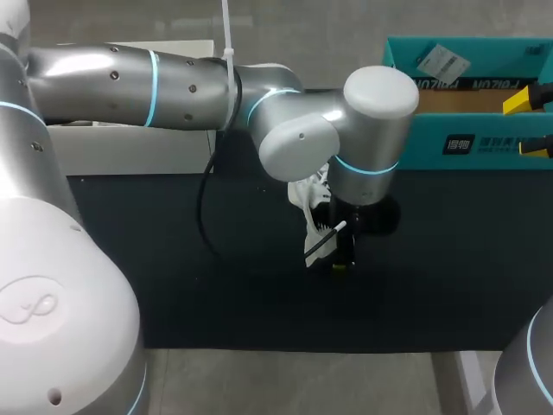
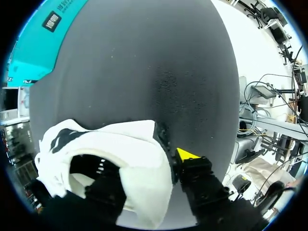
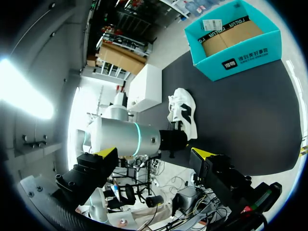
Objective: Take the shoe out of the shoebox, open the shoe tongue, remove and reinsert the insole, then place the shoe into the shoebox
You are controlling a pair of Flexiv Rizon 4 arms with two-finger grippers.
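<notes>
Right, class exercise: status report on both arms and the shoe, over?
Left gripper shut on shoe, one finger inside it, over the mat. Right gripper open, empty. Shoebox stands open; nothing seen in the way.

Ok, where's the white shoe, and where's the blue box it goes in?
shoe [image 2: 137, 144]: left wrist view, on its white side wall.
shoebox [image 1: 479, 125]: head view, on its teal front wall.

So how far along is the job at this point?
Done: the shoe is out of the shoebox, which looks empty. In hand: the left gripper is shut on the shoe's side over the dark mat; the right gripper is open, holding nothing. Left: no loose insole shows, so the insole steps and reboxing seem to remain.
</notes>
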